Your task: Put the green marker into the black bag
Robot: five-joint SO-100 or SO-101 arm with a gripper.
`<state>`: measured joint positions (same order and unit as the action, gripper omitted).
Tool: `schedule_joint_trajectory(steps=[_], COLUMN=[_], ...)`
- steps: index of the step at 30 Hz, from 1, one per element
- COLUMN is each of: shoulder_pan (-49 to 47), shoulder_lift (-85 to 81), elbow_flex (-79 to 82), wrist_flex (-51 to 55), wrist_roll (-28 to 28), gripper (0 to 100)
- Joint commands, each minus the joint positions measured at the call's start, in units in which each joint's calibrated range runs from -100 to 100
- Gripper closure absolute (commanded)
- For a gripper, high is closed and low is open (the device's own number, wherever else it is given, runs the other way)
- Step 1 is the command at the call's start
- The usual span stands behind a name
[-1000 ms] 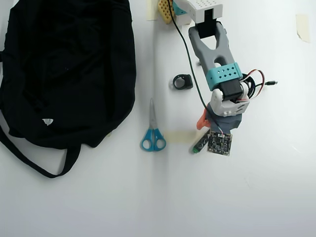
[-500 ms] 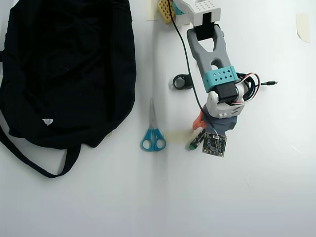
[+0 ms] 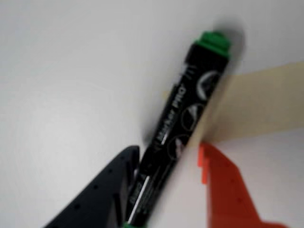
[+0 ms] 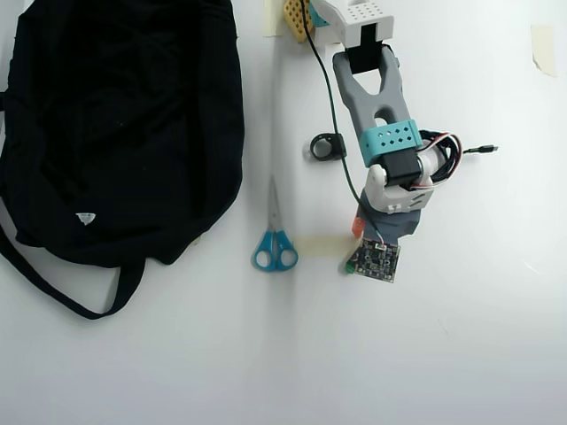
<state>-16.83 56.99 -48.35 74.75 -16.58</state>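
The green marker (image 3: 183,118) lies on the white table, green cap pointing away in the wrist view, dark barrel with white lettering running between my fingers. My gripper (image 3: 166,149) is open around it: the black finger (image 3: 107,190) touches the barrel's left side, and the orange finger (image 3: 223,190) stands a small gap off its right side. From overhead, my gripper (image 4: 359,252) and its camera board cover the marker (image 4: 351,266), leaving only a green end showing. The black bag (image 4: 115,124) fills the upper left, far to the left of the gripper.
Blue-handled scissors (image 4: 274,243) lie between the bag and the arm. A small black ring-shaped part (image 4: 327,146) sits beside the arm. A beige tape strip (image 4: 319,243) on the table passes under the marker (image 3: 256,104). The bag's strap (image 4: 80,297) loops toward the lower left.
The arm has swung slightly left and the gripper has settled over the marker, so less of the marker and of the orange finger shows from overhead.
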Motion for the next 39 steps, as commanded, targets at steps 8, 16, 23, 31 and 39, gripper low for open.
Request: schedule_joint_trajectory(steps=[8, 16, 23, 31, 39], shoulder_pan=[-0.08, -0.68, -1.2, -3.44, -5.61], shoulder_lift=[-0.07, -1.23, -3.3, -4.8, -4.38], elbow_flex=[-0.44, -1.16, -6.55, -22.36, -25.77], wrist_flex=[0.35, 4.49, 10.52, 20.68, 24.56], wrist_roll=[0.01, 0.54, 0.64, 4.47, 5.78], gripper=[98, 98, 98, 98, 98])
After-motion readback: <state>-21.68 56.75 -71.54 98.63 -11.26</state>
